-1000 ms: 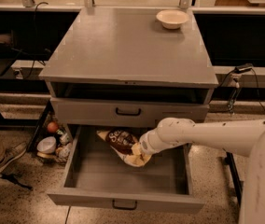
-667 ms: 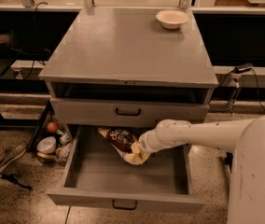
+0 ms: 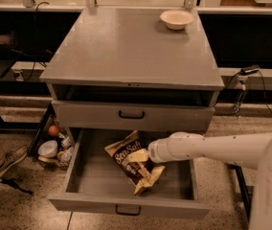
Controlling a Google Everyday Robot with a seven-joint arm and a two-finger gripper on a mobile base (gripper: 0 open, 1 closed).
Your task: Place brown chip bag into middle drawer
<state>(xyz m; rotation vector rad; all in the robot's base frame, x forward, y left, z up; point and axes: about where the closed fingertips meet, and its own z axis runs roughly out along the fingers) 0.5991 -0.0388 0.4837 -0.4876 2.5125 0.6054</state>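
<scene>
Grey cabinet (image 3: 131, 47), middle drawer (image 3: 92, 178) pulled open: reaching in from the right, the gripper (image 3: 141, 155) is open at the middle of the brown chip bag (image 3: 125, 159), its long axis slanting back-left to front-right.

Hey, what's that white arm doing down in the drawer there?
A robot arm is putting a snack away. Its gripper reaches in from the right and sits right at the brown chip bag, which is down inside the pulled-out middle drawer of the grey cabinet. The bag has been let go. The drawer above is closed, and a cream bowl stands on the cabinet top.
</scene>
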